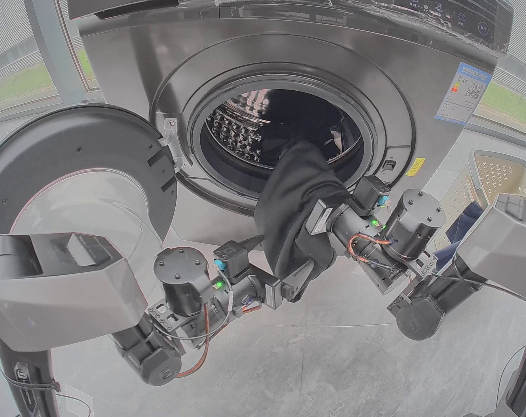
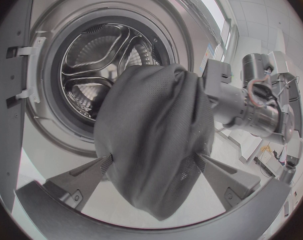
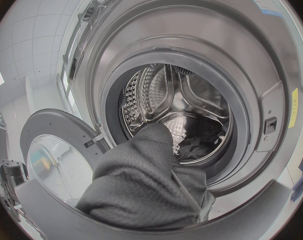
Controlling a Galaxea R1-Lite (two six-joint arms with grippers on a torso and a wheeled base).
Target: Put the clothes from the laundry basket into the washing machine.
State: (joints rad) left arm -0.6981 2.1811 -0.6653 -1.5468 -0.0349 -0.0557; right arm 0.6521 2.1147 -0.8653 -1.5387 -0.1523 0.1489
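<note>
Head view, from the left: the washing machine's round door (image 1: 72, 163) stands swung wide, and just past it the left tool (image 1: 277, 260) sits at the lower hang of a black mesh garment (image 1: 298, 204). Its two fingers (image 2: 91, 170) are spread wide, released, with the cloth bulging between them and brushing both tips. The garment's upper end reaches over the lower rim of the drum (image 1: 240, 128) opening, while the rest dangles outside above the floor. It is draped over the end of the right arm (image 1: 361, 233), and the right tool is clenched on the fabric. Deeper in the drum lies another dark heap of clothing (image 3: 198, 147). At the far right, the laundry basket (image 1: 494, 175) holds something blue (image 1: 465, 221). The step in hand looks like loading this garment, about half done. The next move likely calls for the right arm to push further through the opening and let go, with the left tool lifting the trailing hem over the rim. The basket is cut off by the right arm, so what remains in it is hard to judge.
</note>
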